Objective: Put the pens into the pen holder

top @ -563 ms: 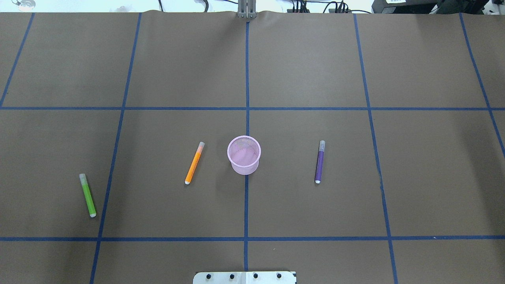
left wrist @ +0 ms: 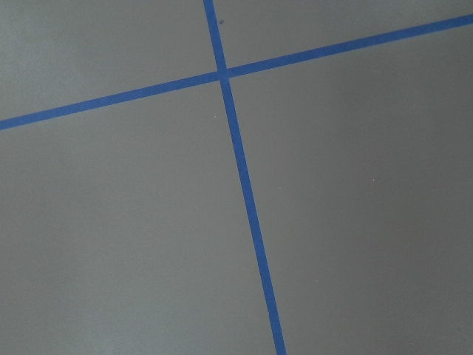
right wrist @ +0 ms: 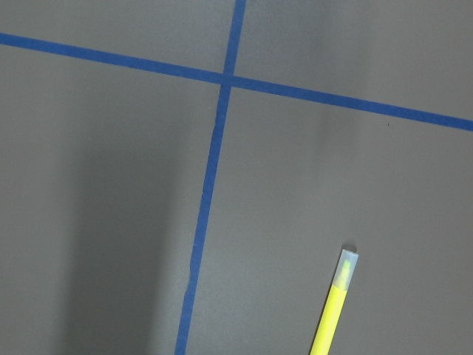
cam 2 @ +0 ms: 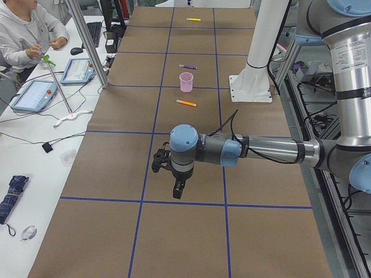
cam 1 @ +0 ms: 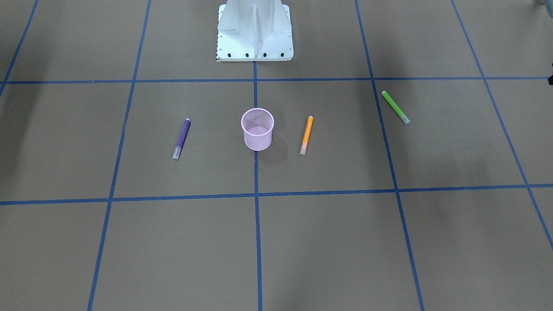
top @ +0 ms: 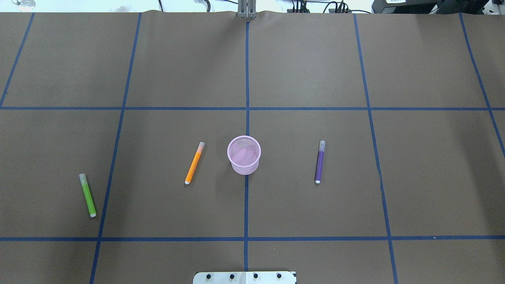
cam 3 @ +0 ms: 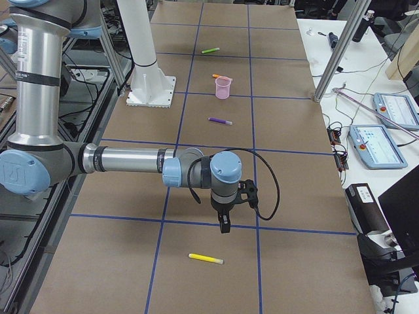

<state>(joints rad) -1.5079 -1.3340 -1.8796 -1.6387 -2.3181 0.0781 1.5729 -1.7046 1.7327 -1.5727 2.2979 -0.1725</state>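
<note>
Well, the holder (top: 244, 169) stands upright on the table (top: 315, 71), right on the middle blue line (top: 247, 79), a little out from the white base (cam 1: 255, 30). All three pens lie flat on the brown paper outside it, each with its whitish cap at the far end as seen from behind the robot. The orange pen (top: 194, 163) is near the holder on its left, tilted a bit and not touching it. The purple pen (top: 320, 161) lies on the right, somewhat farther from the holder and almost parallel to the centre line. The green pen (top: 87, 195) is well off to the left and nearer the robot, close beside another blue line.

Both arms are stretched out high over the ends of the table, well apart from the holder and the three pens. The left gripper (cam 2: 177, 192) hangs with its fingers pointing down over the paper at the left end, near a blue line. Its wrist camera shows only a crossing of tape. I cannot tell whether its jaws are parted or closed.

The right gripper (cam 3: 224, 226) hangs the same way at the right end, fingers down, well above the table. A yellow pen (cam 3: 205, 259) lies flat on the paper near it, not touched by it. Whether this gripper's jaws are parted or closed I cannot tell either.

A person (cam 2: 29, 29) sits at the side bench on the left.
</note>
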